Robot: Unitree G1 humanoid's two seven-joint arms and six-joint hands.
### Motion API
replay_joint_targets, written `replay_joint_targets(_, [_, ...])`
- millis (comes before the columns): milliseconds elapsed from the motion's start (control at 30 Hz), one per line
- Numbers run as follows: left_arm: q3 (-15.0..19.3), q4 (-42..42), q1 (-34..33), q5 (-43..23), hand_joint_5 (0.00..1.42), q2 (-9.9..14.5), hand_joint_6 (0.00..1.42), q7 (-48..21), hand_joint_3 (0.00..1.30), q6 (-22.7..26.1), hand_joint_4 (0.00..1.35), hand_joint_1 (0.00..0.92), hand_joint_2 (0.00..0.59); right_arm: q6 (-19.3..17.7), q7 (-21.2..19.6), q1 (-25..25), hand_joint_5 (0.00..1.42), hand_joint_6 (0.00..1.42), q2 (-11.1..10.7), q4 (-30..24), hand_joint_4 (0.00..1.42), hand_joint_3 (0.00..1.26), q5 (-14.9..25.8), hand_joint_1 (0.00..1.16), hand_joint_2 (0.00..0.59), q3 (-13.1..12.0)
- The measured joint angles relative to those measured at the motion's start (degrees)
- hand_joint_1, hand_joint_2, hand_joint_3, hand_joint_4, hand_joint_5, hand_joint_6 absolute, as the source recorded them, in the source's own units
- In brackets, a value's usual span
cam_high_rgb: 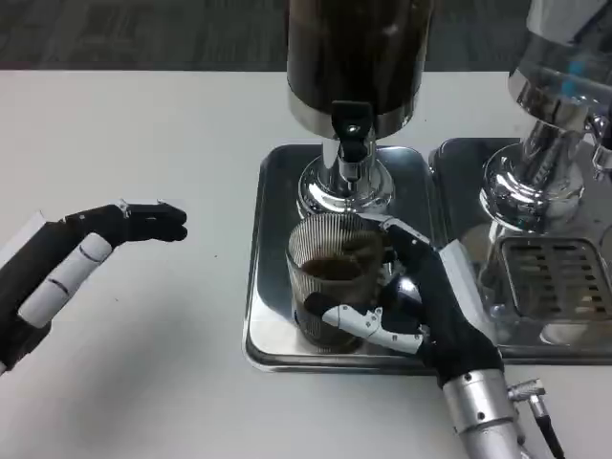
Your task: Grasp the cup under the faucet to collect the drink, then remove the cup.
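A clear ribbed cup (330, 277) holding dark drink stands on the steel drip tray (273, 191), just in front of the faucet (350, 143) of the dark drink dispenser (356, 57). My right hand (421, 301) wraps the cup from its right side, one finger across the front near the base and others at the rim's right. My left hand (81, 258) hovers over the white table far to the left of the tray, fingers stretched toward the cup and holding nothing.
A second dispenser (555, 105) with its own steel tray and grate (559, 287) stands at the right, close beside my right forearm (483, 411). White table (143, 382) stretches left and in front of the trays.
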Motion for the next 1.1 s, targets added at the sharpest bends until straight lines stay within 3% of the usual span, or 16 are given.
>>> replay_joint_targets(500, [-0.3, 0.4, -0.2, 0.1, 0.31, -0.3, 0.19, 0.0, 0.41, 0.0, 0.4, 0.0, 0.218, -0.3, -3.8, 1.8, 0.81, 1.11, -0.4, -1.1, 0.66, 0.55, -1.5, 0.78, 0.217, -0.8])
replay_joint_targets(1100, [-1.8, 1.8, -1.7, 0.3, 0.31, -1.3, 0.19, 0.0, 0.41, -0.1, 0.39, 0.0, 0.216, -0.3, -5.5, 6.8, 0.84, 1.16, -0.9, -9.3, 0.68, 0.57, -1.9, 0.83, 0.196, -3.9])
